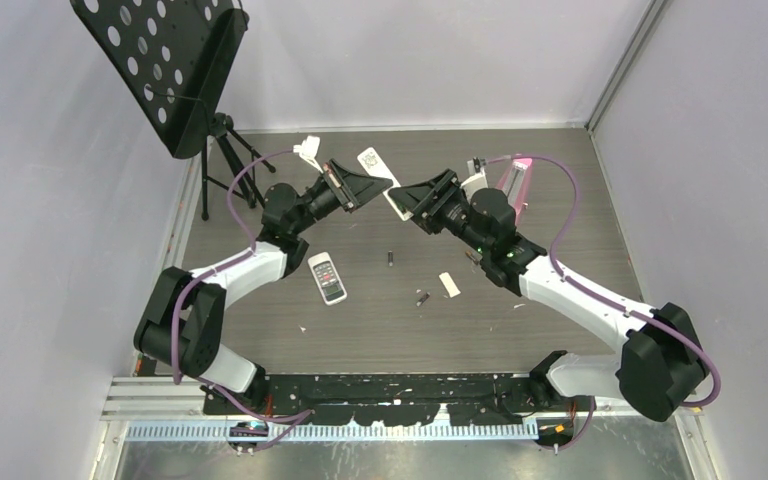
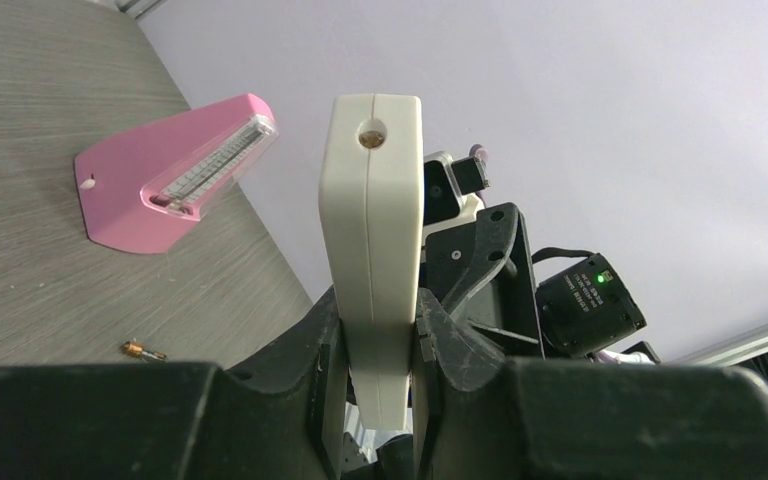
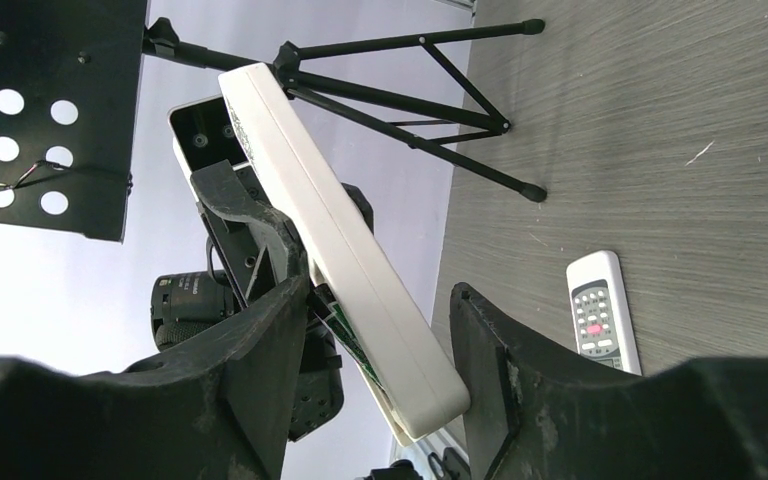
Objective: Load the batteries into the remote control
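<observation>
The remote control (image 1: pixel 373 160) is held in the air over the far middle of the table, white with a green circuit board showing in its open battery bay. My left gripper (image 1: pixel 353 186) is shut on its sides, and the remote stands edge-on between the fingers (image 2: pixel 372 200). My right gripper (image 1: pixel 423 198) faces it from the right, open (image 3: pixel 380 300), with a jaw on either side of the remote's other end (image 3: pixel 310 200). The right jaw is at its corner. Two dark batteries (image 1: pixel 391 259) (image 1: pixel 422 297) lie on the table. A battery (image 2: pixel 143 350) also shows in the left wrist view.
A slim white remote (image 1: pixel 327 277) with grey buttons lies by the left arm, also seen as the slim remote (image 3: pixel 600 310). A small white cover piece (image 1: pixel 448 284) lies right of centre. A pink wedge-shaped object (image 1: pixel 515 180) (image 2: pixel 170 170) and a black music stand (image 1: pixel 165 60) are at the back.
</observation>
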Available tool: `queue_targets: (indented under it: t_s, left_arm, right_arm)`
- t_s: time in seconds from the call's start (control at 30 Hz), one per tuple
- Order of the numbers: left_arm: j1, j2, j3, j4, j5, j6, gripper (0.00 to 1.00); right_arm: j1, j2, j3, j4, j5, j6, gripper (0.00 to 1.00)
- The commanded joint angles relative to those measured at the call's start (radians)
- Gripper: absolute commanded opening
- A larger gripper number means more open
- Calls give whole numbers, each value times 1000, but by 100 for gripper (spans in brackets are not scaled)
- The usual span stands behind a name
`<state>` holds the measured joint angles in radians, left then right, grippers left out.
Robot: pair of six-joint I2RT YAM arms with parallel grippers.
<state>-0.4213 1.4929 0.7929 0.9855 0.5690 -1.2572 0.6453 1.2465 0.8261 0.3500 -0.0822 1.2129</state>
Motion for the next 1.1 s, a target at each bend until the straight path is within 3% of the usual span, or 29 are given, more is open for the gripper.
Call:
queue_targets:
  t_s: [0.0,0.3,0.83,0.9,1.07]
  left_arm:
    - [-1,-16,32,-6,-1,34,0]
    - [-1,-13,27,5,8,42,0]
    - [-1,-22,56,-39,3,-15,0]
    - [-1,-27,58,-48,3,-3,0]
    - [2,-38,50,-98,24,88,0]
  right_arm:
    - [3,-3,8,111,-34,-2,57]
    - [-2,1,-6,147,-47,13,62]
    - [-9,24,-79,242,-81,-17,37]
    - [-9,24,-78,238,-86,-22,41]
    - [-36,-24,-77,204,-89,-32,75]
